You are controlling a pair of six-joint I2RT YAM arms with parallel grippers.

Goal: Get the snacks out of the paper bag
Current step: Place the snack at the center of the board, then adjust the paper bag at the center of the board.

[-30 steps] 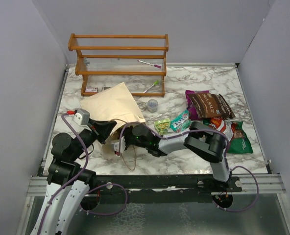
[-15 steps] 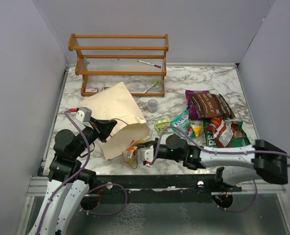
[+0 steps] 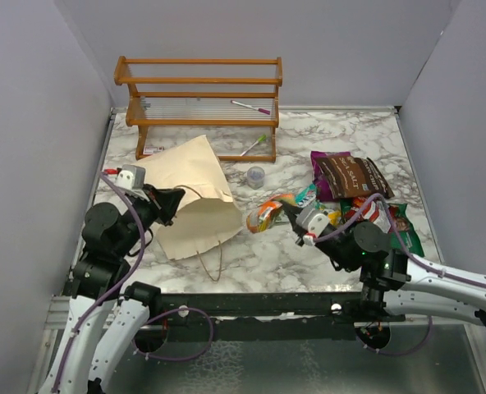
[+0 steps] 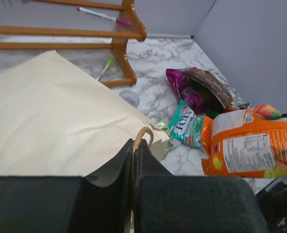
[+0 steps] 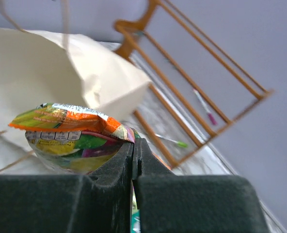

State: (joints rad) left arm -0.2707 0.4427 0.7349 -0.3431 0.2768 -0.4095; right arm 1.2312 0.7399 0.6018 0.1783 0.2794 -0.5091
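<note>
The cream paper bag lies on its side at the left, mouth towards the front. My left gripper is shut on its tan string handle at the mouth edge; the bag also fills much of the left side of the left wrist view. My right gripper is shut on an orange packet and holds it above the table just right of the bag mouth; the right wrist view shows the packet pinched at its edge. A dark brown packet, a purple one, a teal one and red and green ones lie at the right.
A wooden rack with pens stands at the back left. A small clear cup stands between bag and packets. The bag's second string handle lies on the marble near the front. Grey walls close in left, right and behind.
My right gripper has come out of the bag mouth with the orange packet and moved right and up. The left gripper has stayed shut on the handle, shifting slightly back.
</note>
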